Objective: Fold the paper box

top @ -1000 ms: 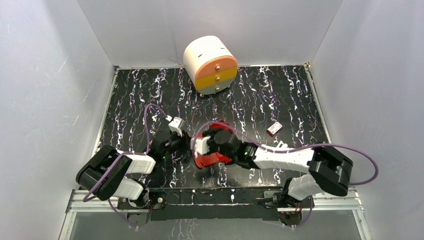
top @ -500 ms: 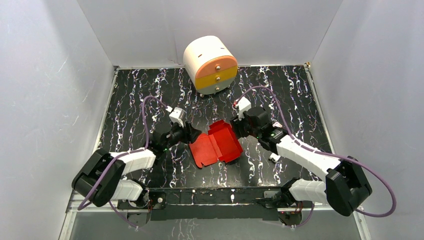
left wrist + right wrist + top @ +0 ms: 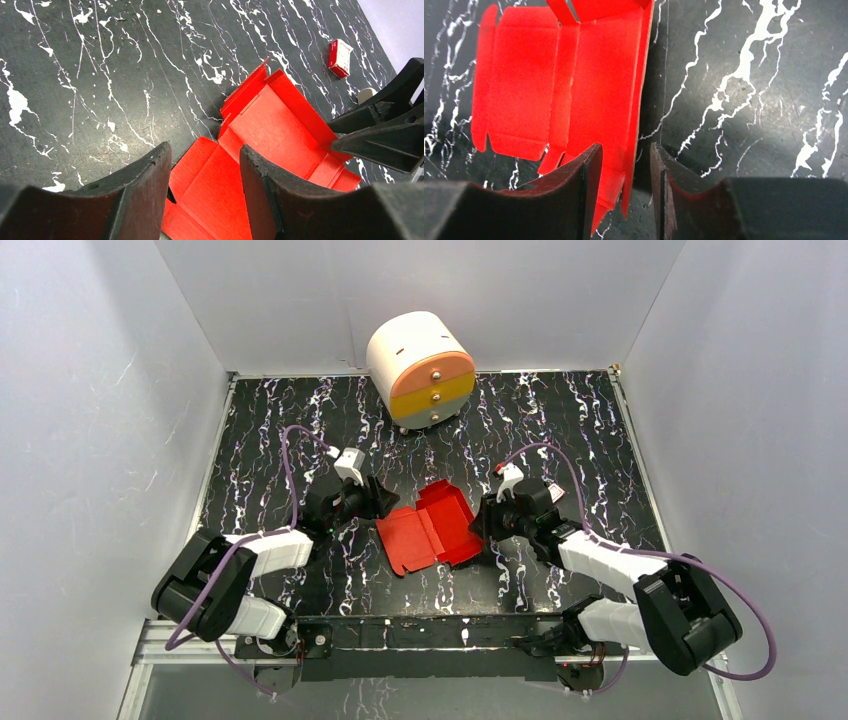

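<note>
The box (image 3: 430, 530) lies opened out in the middle of the counter (image 3: 270, 440), between the two arms. It has a flat panel on its near left and a panel with raised side walls on its far right. The left gripper (image 3: 388, 502) sits just beside its far-left edge, and the right gripper (image 3: 478, 524) is at its right edge.

From above I can't read how wide either gripper stands, but the wrist views show it. In the left wrist view the fingers (image 3: 145, 185) are spread and hold nothing. Counter and the box's nearest panel show in the gap, and the fingers cut off that panel's lower part. That view also catches a small red-and-white packet (image 3: 341, 58) on the counter beyond the box, which from above is partly hidden behind the right gripper.

In the right wrist view the jaws are parted around the box's upright right wall. A dark gap separates the card from one finger, so it isn't pinched. Whether the other finger touches the card I can't tell.

A round drawer unit (image 3: 420, 370) stands at the far edge, well apart.
</note>
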Controlling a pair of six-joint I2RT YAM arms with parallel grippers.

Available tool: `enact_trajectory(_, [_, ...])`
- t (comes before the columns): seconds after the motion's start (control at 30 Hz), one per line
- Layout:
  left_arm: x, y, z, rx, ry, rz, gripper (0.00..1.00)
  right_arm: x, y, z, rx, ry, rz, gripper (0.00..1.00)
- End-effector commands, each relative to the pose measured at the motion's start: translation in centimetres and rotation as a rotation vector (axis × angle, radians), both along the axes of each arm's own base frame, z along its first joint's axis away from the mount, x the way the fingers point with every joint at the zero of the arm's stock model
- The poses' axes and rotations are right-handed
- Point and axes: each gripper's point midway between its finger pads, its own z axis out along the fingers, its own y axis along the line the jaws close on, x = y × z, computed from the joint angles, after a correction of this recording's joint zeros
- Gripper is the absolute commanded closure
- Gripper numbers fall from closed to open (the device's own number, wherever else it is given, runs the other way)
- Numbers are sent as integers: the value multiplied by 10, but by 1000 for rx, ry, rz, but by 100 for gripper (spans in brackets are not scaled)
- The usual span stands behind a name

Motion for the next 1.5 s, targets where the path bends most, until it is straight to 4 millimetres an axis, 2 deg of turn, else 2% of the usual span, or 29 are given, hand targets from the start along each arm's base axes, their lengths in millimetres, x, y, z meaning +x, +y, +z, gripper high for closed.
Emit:
enact_trajectory(0.0, [4, -3, 6, -19, -5, -10, 49, 14, 18, 23, 125, -85, 14, 54])
enact_trajectory(0.3, [5, -5, 4, -24, 5, -19, 49, 14, 17, 11, 101, -89, 28, 70])
enact_trajectory(0.53, [4, -5, 4, -30, 9, -23, 49, 15, 13, 0, 67, -87, 21, 69])
enact_trajectory(0.67, [3, -6, 2, -31, 14, -28, 49, 14, 14, -2, 69, -90, 34, 73])
enact_trajectory(0.8, [4, -6, 4, -36, 11, -29, 49, 14, 15, 1, 64, -100, 52, 83])
enact_trajectory(0.9, [8, -5, 9, -47, 1, -28, 48, 17, 16, 10, 54, -125, 73, 95])
enact_trajectory(1.0, [19, 2, 21, -72, -14, -6, 48, 23, 18, 29, 12, -204, 139, 100])
enact_trajectory(1.17, [35, 10, 42, -101, -55, 17, 48, 36, 19, 69, -58, -387, 237, 100])
enact_trajectory(1.3, [46, 15, 46, -105, -64, 38, 48, 47, 22, 99, -119, -543, 321, 100])
enact_trajectory(1.47, [59, 29, 48, -95, -90, 81, 48, 60, 28, 117, -218, -676, 439, 100])
